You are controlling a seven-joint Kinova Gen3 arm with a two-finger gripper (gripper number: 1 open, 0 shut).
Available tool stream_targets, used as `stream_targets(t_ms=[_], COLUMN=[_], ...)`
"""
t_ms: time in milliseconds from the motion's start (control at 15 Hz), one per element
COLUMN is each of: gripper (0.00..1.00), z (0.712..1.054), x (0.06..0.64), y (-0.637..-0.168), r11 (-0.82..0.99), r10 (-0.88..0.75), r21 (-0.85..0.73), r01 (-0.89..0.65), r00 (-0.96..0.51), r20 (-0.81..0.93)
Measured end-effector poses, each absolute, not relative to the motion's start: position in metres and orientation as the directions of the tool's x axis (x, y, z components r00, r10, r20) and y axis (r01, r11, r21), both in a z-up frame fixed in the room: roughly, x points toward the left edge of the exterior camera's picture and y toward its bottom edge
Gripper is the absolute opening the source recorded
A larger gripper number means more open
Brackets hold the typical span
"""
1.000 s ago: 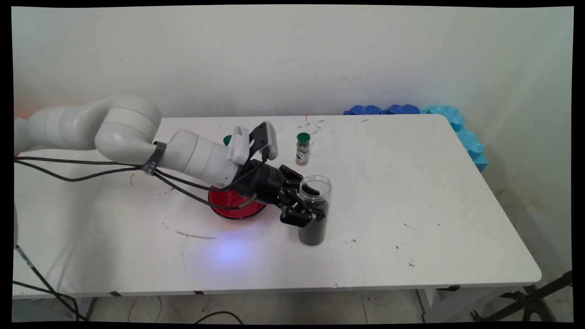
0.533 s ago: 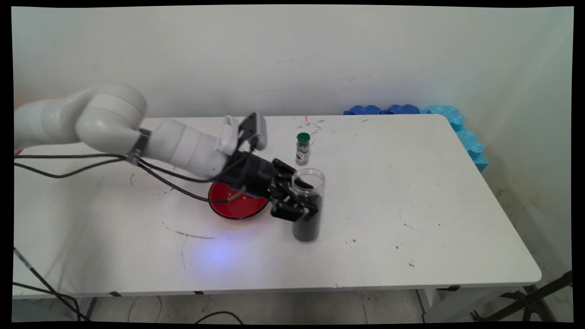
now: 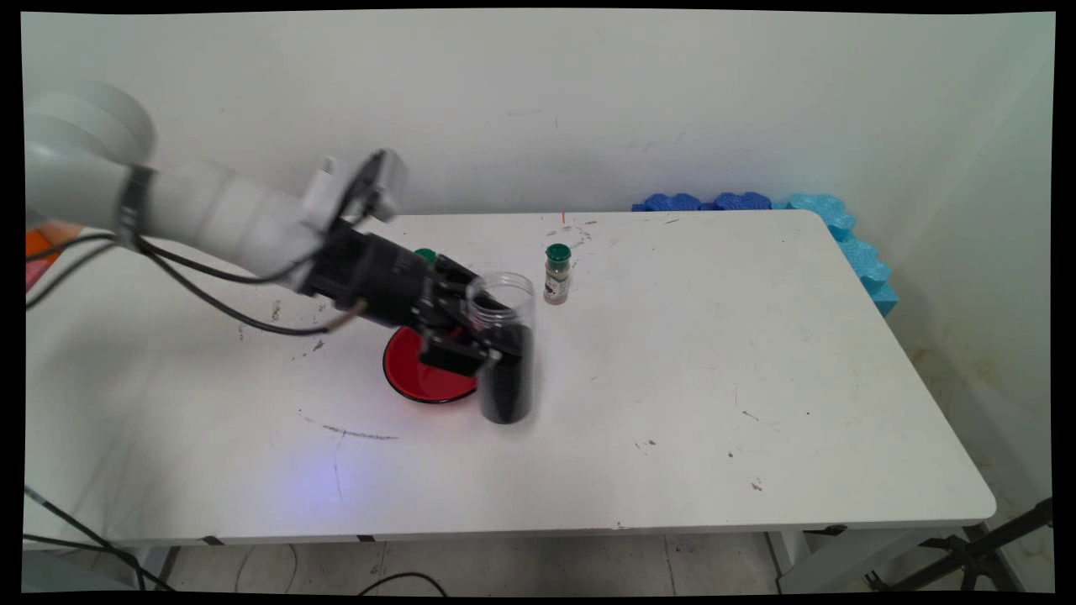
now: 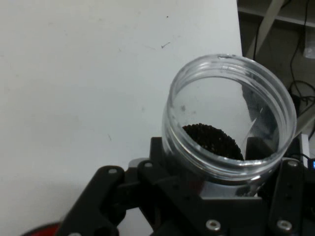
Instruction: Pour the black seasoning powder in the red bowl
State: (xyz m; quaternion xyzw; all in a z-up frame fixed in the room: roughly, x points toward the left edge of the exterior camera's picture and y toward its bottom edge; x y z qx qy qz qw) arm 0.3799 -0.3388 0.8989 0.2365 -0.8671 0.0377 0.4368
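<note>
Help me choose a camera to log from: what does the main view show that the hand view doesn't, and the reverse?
Only the main view shows the small green-capped spice bottle, another green cap behind the arm, most of the red bowl, the blue foam mats and the full white table. Only the hand view looks into the open mouth of the clear jar, showing the dark grains from above, plus cables beyond the table edge. Both show the gripper shut on the jar.
</note>
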Motion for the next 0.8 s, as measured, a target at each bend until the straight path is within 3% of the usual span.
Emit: stream_targets(t_ms=[800], gripper=[0.00], z=[0.966], x=[0.471], y=[-0.301], r11=[0.854], r10=[-0.470], r21=[0.220], r01=[-0.472], r00=[-0.516], r20=[0.717])
